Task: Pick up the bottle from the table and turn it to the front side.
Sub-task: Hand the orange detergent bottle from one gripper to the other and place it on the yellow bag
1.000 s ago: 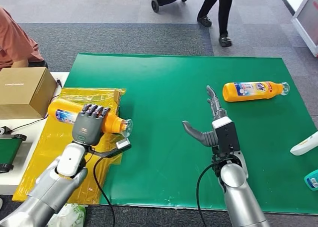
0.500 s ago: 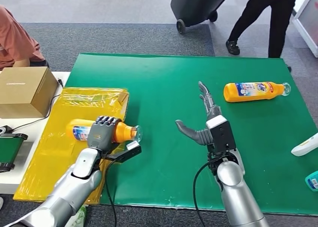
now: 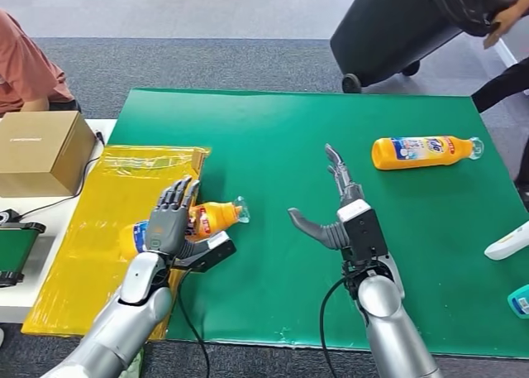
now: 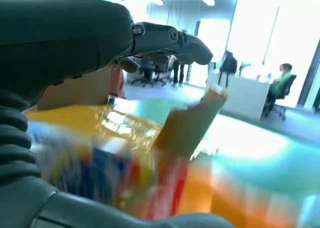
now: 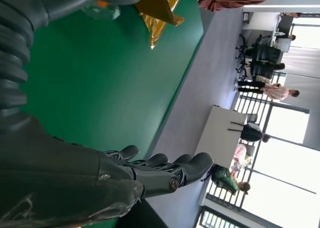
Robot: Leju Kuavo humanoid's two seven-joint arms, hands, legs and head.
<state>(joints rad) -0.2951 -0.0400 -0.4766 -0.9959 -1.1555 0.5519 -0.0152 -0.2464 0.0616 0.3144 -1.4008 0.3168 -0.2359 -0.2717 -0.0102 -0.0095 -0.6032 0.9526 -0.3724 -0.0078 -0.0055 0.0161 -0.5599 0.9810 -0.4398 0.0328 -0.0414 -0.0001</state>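
Bottle: lying roughly on its side near the left edge of the green mat covering the bench, toward the near edge, with its clear cap pointing right over the mat and its orange body reaching back over the yellow sheet. Sitting between the fingers and thumb of the left hand, fingers stretching out straight above it, thumb lying beneath on the near side. Showing in the left wrist view as a blurred orange, blue and red shape with the left hand's fingers standing off from it, room background appearing in the gap; not possible to tell whether that hand is actually gripping or merely cradling it. Hovering over the middle of the mat, well apart from the bottle: the right hand, released, fingers pointing toward the far edge, thumb sticking out to the left, holding nothing; looking likewise spread in the right wrist view. Lying near the far right corner of the mat: another orange bottle, on its side, cap toward the right edge. Sitting beyond the yellow sheet at the left: a cardboard box. Standing tilted past the far edge: a dark wheeled bin.
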